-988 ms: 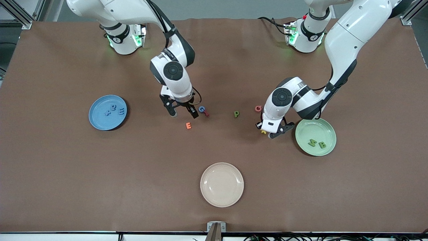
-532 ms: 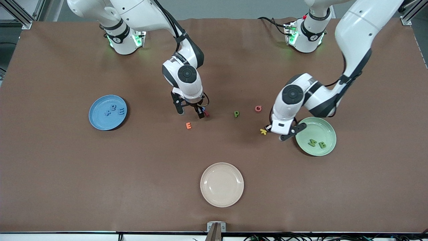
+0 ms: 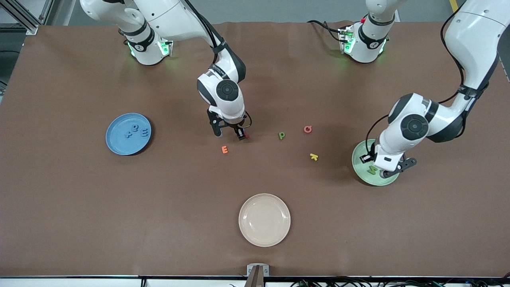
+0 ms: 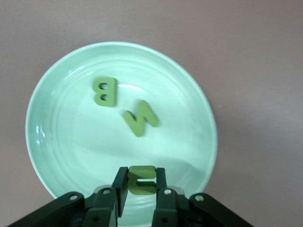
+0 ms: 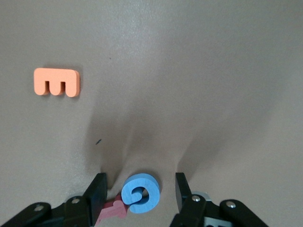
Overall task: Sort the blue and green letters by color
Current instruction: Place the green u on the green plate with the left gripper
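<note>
Sorting underway: we judge our left gripper (image 4: 141, 189), pinching the green u (image 4: 142, 179) over the green plate (image 4: 57, 94) beside B (image 4: 105, 91) and N (image 4: 140, 117), must release, while right gripper (image 5: 140, 196), fingers part-open, straddles the blue G (image 5: 140, 192) mid-table.

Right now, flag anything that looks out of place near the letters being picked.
One thing: a red letter lies touching the blue G, between the right hand's open fingers, so closing could catch both. The left hand holds a green letter over the green plate; nothing odd there.
</note>
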Controlling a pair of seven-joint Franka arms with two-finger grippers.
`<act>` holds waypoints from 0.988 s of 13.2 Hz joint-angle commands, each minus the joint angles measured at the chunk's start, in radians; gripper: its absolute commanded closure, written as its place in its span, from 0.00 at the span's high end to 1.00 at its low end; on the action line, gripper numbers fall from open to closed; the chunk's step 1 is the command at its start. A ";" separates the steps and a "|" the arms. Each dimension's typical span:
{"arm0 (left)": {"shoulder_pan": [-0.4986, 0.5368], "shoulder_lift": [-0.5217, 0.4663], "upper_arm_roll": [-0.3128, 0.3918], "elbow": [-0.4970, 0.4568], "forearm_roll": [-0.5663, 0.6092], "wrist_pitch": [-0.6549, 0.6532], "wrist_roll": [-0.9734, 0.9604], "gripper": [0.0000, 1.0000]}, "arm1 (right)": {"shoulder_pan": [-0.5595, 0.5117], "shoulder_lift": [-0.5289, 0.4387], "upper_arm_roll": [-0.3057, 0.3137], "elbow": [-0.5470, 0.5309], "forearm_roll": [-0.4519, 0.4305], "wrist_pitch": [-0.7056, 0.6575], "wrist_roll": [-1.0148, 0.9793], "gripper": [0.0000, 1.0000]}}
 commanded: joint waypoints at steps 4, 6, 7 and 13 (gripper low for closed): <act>0.020 -0.012 -0.036 -0.029 0.024 -0.019 -0.016 1.00 | 0.025 0.036 -0.006 0.045 -0.005 -0.002 0.041 0.54; 0.014 -0.011 -0.109 -0.026 0.010 -0.054 -0.080 1.00 | 0.025 0.041 -0.006 0.047 -0.007 -0.002 0.041 0.43; 0.000 0.000 -0.145 -0.029 0.010 -0.059 -0.134 1.00 | 0.025 0.041 -0.006 0.047 -0.010 -0.002 0.041 0.35; -0.257 0.073 -0.159 -0.037 0.010 0.010 -0.534 0.99 | 0.022 0.036 -0.009 0.047 -0.041 -0.014 0.035 0.05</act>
